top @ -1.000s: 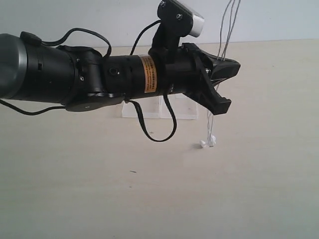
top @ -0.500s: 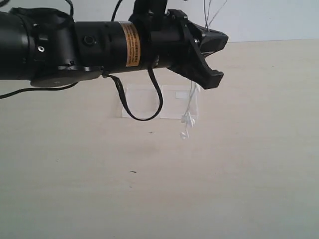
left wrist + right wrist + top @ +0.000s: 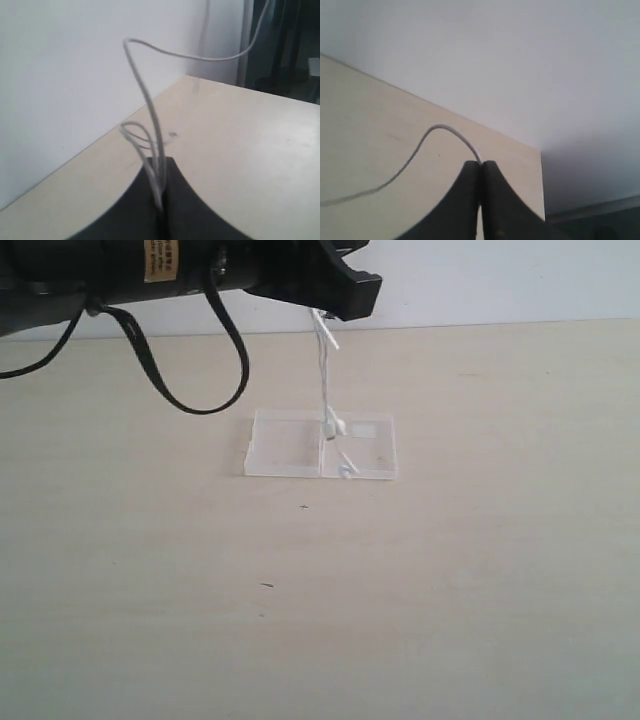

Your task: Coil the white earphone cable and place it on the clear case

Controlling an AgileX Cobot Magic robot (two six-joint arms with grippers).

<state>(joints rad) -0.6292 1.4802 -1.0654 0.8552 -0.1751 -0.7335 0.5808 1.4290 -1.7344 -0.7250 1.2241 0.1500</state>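
Now the left hand (image 3: 160, 175) sits higher and further toward 11 o'clock in the exterior view than half a second ago, and the top edge cuts off most of its arm. The white earphone cable (image 3: 325, 370) has swung with it. Its lower end, earlier at the near edge of the clear case (image 3: 285, 450), hangs over the seam between the two halves.

On the counter (image 3: 450, 590) lies one case with one white label (image 3: 365, 429). There is one cable and two hands. The left hand is clamped on a bunch of looped strands. The right hand (image 3: 481, 167), out of the exterior view, pinches a single strand. Whether the small white bit toward the case's 5 o'clock corner touches the plastic is unclear.
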